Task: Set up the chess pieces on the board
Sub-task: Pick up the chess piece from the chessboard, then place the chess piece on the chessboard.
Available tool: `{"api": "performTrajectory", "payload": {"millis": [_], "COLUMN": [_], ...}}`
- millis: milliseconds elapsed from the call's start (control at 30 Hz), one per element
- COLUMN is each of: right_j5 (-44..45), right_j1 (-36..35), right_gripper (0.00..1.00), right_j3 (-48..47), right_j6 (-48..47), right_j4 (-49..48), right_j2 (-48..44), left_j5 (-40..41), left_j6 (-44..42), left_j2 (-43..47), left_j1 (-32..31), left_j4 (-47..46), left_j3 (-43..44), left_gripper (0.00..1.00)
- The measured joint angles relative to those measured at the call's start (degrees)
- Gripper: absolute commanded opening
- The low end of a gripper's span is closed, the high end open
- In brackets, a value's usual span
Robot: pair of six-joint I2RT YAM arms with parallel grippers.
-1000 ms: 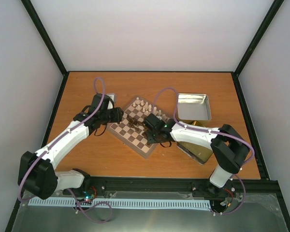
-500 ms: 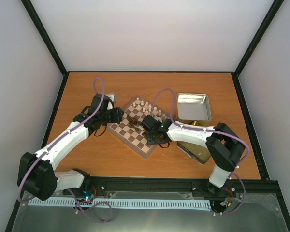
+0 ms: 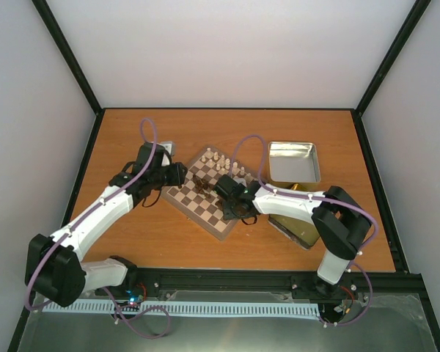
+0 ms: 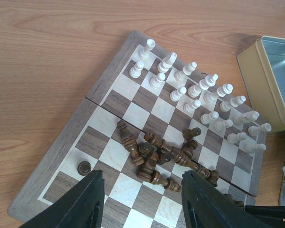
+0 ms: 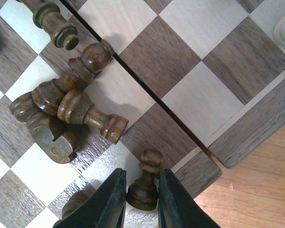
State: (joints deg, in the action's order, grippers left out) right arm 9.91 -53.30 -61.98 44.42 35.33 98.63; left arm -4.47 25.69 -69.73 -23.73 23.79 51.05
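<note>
From overhead, the chessboard lies cornerwise in the middle of the orange worktop. Cream chessmen stand along its far right edge, and a loose heap of dark chessmen lies near its centre. The left arm reaches to the board's left corner. The right arm comes in over the near right edge. From this height neither arm's tip is clear enough to judge. An open tin sits just right of the board, and a second tin lies partly under the right arm.

Left wrist view: the left fingers are spread wide with nothing between them, hanging over the near part of the chessboard. Beyond them the dark chessmen lie tumbled across several squares, most on their sides. A lone dark piece stands on a cream square near the board's corner. The cream chessmen stand upright in two rows along the far edge, with the open tin just past them.

Right wrist view: the right fingers pinch a dark pawn at its base, one finger on each side. The pawn is tipped over on the chessboard, close to the rim where the centre seam ends, with bare worktop beside it. A few dark chessmen lie on their sides just beyond, touching one another.
</note>
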Motion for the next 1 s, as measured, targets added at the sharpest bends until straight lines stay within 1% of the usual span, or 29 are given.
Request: {"api": "performTrajectory", "payload": {"millis": [200, 333, 433, 533, 633, 733, 900, 1000], "right_j5": [0.76, 1.92, 3.15, 4.13, 3.52, 0.79, -6.38, -10.19], "right_j1": [0.00, 0.00, 0.00, 0.00, 0.00, 0.00, 0.04, 0.28], "right_gripper": [0.18, 0.19, 0.19, 0.19, 0.20, 0.20, 0.20, 0.20], "right_j3": [0.31, 1.33, 3.04, 5.14, 7.63, 9.99, 13.11, 13.29], "right_j6": [-0.57, -2.03, -3.82, -7.19, -12.57, -17.88, -26.47, -30.40], "right_j4": [-0.61, -2.47, -4.09, -7.26, -13.11, -19.32, -28.74, -32.52], "right_j2": [0.02, -0.44, -2.67, -7.02, -12.81, -16.98, -20.41, -20.50], "left_j5": [0.00, -0.11, -1.11, -3.19, -7.30, -14.21, -27.17, -33.64], "left_j6": [0.24, 0.90, 2.14, 3.76, 5.33, 6.64, 8.09, 8.57], "left_j2": [0.70, 1.22, 2.12, 3.08, 3.85, 4.20, 4.20, 3.98], "left_j1": [0.00, 0.00, 0.02, 0.00, 0.02, 0.02, 0.07, 0.07], "left_j4": [-0.02, -0.04, -0.28, -0.81, -1.68, -3.37, -6.16, -7.06], "left_j3": [-0.02, -0.31, -1.03, -1.75, -2.01, -2.01, -2.01, -2.01], "left_gripper": [0.50, 0.54, 0.57, 0.60, 0.66, 0.71, 0.72, 0.69]}}
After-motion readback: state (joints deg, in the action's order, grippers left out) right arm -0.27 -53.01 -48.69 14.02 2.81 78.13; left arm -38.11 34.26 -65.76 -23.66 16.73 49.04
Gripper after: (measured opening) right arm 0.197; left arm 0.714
